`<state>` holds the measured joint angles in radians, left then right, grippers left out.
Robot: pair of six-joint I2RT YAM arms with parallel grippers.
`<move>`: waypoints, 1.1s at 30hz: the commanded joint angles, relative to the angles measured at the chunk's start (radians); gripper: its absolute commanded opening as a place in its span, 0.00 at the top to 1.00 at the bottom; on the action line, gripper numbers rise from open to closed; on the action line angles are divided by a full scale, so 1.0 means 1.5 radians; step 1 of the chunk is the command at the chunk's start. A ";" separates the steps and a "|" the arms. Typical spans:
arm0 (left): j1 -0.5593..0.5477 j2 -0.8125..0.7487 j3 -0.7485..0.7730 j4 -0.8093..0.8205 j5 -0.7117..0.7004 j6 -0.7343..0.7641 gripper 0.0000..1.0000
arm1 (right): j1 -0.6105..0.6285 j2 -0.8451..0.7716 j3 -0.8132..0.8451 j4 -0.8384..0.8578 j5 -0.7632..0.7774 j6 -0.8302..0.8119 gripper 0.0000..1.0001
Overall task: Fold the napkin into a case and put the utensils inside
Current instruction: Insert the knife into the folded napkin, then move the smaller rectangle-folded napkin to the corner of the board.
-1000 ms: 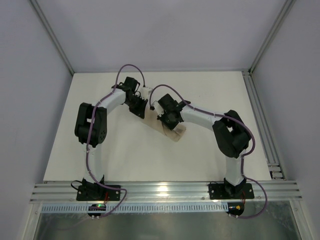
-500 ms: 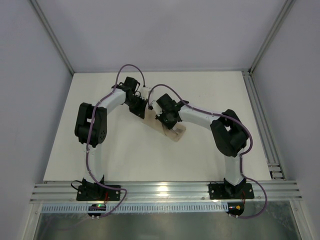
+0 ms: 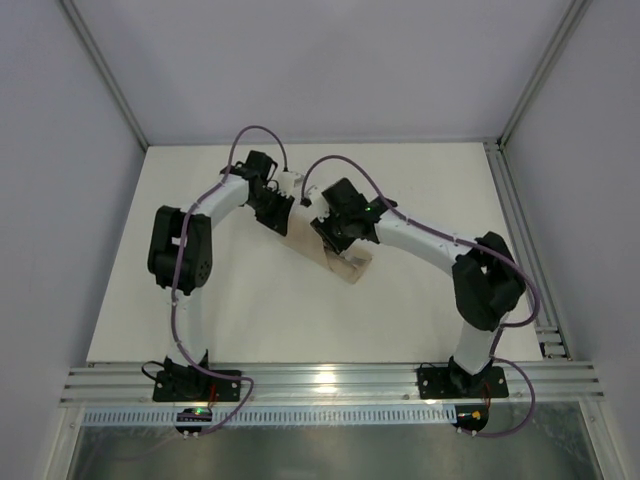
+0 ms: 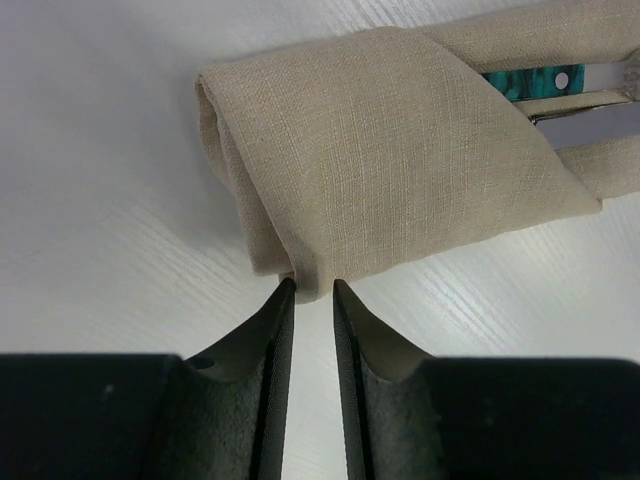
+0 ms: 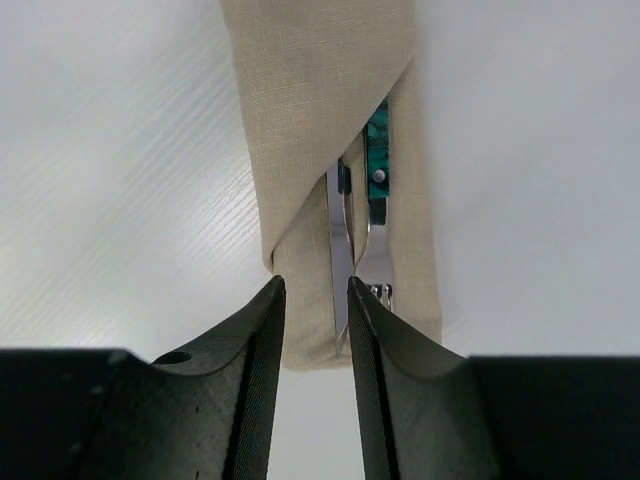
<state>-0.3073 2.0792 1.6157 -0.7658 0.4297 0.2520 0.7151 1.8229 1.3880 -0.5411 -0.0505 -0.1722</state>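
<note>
Folded case [image 3: 350, 268] lies at centre of tabletop [image 3: 250, 310], running 11 to 5 o'clock, utensils [image 5: 375, 175] tucked inside. Right tool [image 5: 317, 285] narrowly parted at its 5 o'clock end, gripping nothing. Left tool [image 4: 310, 290] barely parted at the fold; pinch unclear. I'd widen both, then lift straight up.
</note>
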 commanded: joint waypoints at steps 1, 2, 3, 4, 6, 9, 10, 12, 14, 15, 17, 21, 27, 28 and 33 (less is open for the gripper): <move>0.008 -0.050 0.023 -0.019 -0.001 0.011 0.76 | -0.027 -0.109 -0.042 0.044 -0.011 0.073 0.64; 0.010 -0.053 0.023 -0.020 0.002 0.010 0.74 | -0.054 -0.137 -0.071 0.058 -0.014 0.094 0.63; 0.009 -0.056 0.022 -0.021 0.004 0.009 0.73 | -0.070 -0.151 -0.090 0.066 -0.027 0.114 0.63; 0.011 -0.063 0.020 -0.020 0.005 0.009 0.73 | -0.086 -0.164 -0.106 0.074 -0.036 0.168 0.62; 0.012 -0.069 0.018 -0.018 0.006 0.006 0.73 | -0.129 -0.196 -0.164 0.096 -0.055 0.212 0.60; 0.014 -0.080 0.017 -0.012 0.006 0.000 0.72 | -0.173 -0.219 -0.233 0.138 -0.097 0.282 0.57; 0.014 -0.082 0.018 -0.004 0.005 -0.003 0.71 | -0.182 -0.221 -0.245 0.149 -0.125 0.298 0.56; 0.014 -0.080 0.023 0.005 0.005 -0.014 0.68 | -0.196 -0.220 -0.273 0.169 -0.132 0.328 0.49; 0.014 -0.063 0.036 0.019 0.004 -0.024 0.67 | -0.215 -0.214 -0.298 0.200 -0.136 0.338 0.49; 0.014 -0.055 0.044 0.022 0.002 -0.031 0.67 | -0.219 -0.210 -0.305 0.210 -0.146 0.348 0.49; 0.013 -0.027 0.059 0.022 0.000 -0.036 0.66 | -0.230 -0.191 -0.314 0.228 -0.172 0.356 0.51; 0.012 0.014 0.094 0.017 0.014 -0.038 0.64 | -0.234 -0.168 -0.326 0.248 -0.174 0.364 0.53; 0.001 0.075 0.145 -0.008 0.021 -0.029 0.59 | -0.241 -0.163 -0.338 0.253 -0.145 0.357 0.54; 0.000 0.083 0.157 -0.012 0.017 -0.028 0.59 | -0.243 -0.162 -0.341 0.256 -0.145 0.359 0.54; 0.000 0.109 0.164 -0.012 0.001 -0.028 0.59 | -0.249 -0.140 -0.359 0.276 -0.162 0.366 0.53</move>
<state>-0.3042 2.2414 1.8290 -0.7753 0.4355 0.2123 0.3489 1.5837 0.8661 -0.1825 -0.2806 0.3569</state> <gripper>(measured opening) 0.410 0.466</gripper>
